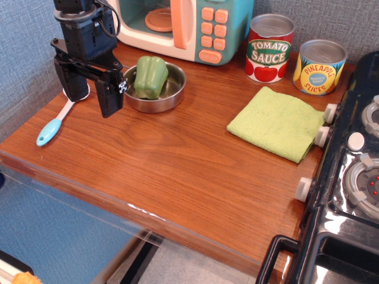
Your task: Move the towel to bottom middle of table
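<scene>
The lime-green towel (pixel 277 123) lies flat on the wooden table (pixel 172 171) at the right, its right corner touching the toy stove's knobs. My gripper (pixel 90 97) hangs at the far left of the table, well away from the towel, just left of the steel bowl. Its two black fingers (pixel 110 94) point down with a gap between them and hold nothing.
A steel bowl (pixel 172 94) holds a green bell pepper (pixel 150 77). A blue-handled spoon (pixel 53 127) lies at the left edge. A toy microwave (pixel 189 26), a tomato sauce can (pixel 269 47) and a pineapple can (pixel 320 66) stand at the back. A black toy stove (pixel 349 177) borders the right.
</scene>
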`<state>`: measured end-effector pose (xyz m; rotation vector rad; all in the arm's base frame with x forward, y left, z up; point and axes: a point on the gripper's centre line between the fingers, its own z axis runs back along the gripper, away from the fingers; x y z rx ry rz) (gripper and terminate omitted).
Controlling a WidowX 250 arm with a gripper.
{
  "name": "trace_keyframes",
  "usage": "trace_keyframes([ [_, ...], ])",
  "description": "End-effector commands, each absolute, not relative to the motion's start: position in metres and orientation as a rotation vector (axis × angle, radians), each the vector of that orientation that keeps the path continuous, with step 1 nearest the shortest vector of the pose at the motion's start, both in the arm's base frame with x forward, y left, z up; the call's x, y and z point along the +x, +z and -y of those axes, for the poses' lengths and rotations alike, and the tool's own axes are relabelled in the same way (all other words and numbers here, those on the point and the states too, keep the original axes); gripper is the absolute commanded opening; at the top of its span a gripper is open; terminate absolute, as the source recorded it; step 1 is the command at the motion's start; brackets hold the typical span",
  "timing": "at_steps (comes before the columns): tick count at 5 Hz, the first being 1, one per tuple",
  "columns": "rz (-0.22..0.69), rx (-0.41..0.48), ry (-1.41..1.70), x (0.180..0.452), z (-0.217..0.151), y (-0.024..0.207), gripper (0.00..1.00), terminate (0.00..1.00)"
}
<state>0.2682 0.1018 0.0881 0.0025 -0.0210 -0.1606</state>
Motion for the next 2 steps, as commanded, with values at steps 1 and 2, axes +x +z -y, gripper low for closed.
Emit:
trace_keyframes([
  [1,0.021,0.003,-0.161,0.268,-0.102,0.088,1.00,0.00],
  [2,0.041,0.015,-0.228,0.279,-0.075,0.088,1.00,0.00],
])
